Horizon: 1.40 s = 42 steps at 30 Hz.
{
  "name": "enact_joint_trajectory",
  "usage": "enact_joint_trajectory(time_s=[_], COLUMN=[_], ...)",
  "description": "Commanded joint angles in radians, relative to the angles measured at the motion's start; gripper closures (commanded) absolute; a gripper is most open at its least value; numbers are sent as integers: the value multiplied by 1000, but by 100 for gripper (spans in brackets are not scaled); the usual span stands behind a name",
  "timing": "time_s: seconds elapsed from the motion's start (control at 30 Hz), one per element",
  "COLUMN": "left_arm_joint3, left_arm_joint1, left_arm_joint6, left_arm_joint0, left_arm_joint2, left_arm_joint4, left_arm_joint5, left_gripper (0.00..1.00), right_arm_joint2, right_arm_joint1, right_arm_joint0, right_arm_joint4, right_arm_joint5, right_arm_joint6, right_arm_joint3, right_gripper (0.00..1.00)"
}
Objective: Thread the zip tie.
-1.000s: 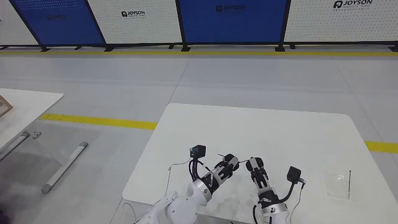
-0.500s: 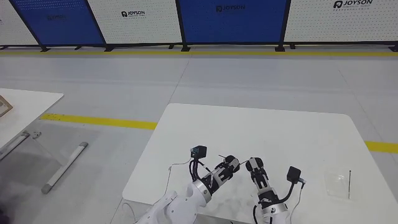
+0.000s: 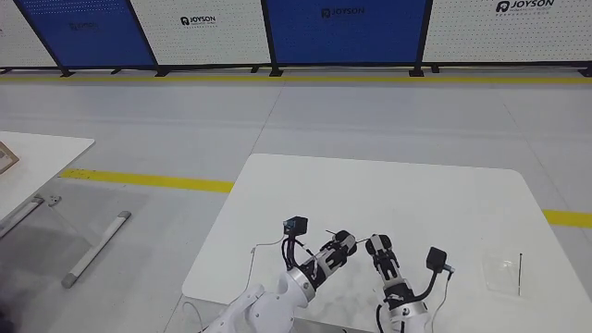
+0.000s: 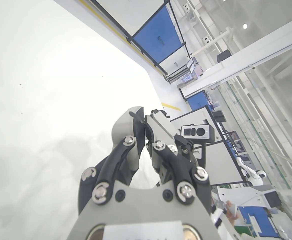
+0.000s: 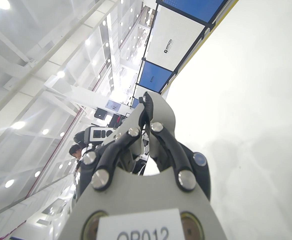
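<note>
Side table: a second white table (image 3: 42,153) stands well apart at the far left, across a strip of grey floor.
Work table: a white table (image 3: 388,180) with rounded corners; both arms are above its near edge.
Left gripper: the left gripper (image 3: 344,239) (image 4: 145,122) is low over the table near the front edge and points toward the other arm. Its fingers are clenched, pads pressed together, with a small dark piece at the tips.
Zip tie: the zip tie (image 3: 359,233) is a thin dark line bridging the short gap between the two grippers, off the table surface. It is too fine to follow along its length. In the right wrist view a small black end (image 5: 141,99) pokes out past the fingertips.
Right gripper: the right gripper (image 3: 375,242) (image 5: 144,103) is just beside the left one, tips almost meeting it, and is clamped on that black end.
Clear bag: a clear bag (image 3: 499,272) lies flat near the table's right edge, well apart from the arms.
Black strip: a thin black strip (image 3: 520,271) lies just beside the bag, toward the table's edge.
</note>
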Motion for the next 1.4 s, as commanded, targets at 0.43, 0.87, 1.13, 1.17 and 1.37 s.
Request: enact_joint_trajectory(time_s=[0.43, 0.87, 1.13, 1.17, 1.37], left_arm_joint3=[21, 23, 20, 20, 17], left_arm_joint1=[-3, -4, -5, -5, -5], left_arm_joint6=[-14, -9, -8, -8, -3], left_arm_joint0=[-18, -21, -21, -21, -20], left_arm_joint2=[-7, -6, -5, -5, -5], left_arm_joint4=[-46, -53, -55, -55, -54], left_arm_joint5=[31, 42, 44, 44, 46], left_gripper=[100, 100, 100, 100, 100], right_arm_joint2=[5, 16, 19, 20, 19], right_arm_joint1=[3, 4, 4, 4, 4], right_arm_joint0=[-17, -24, -30, -30, -31], right_arm_joint4=[-33, -21, -19, -20, -29], right_arm_joint5=[-63, -78, -80, -80, -66], right_arm_joint6=[-21, -27, -32, -32, -20], right_arm_joint3=[-3, -3, -9, -10, -16], right_gripper=[66, 100, 100, 100, 63])
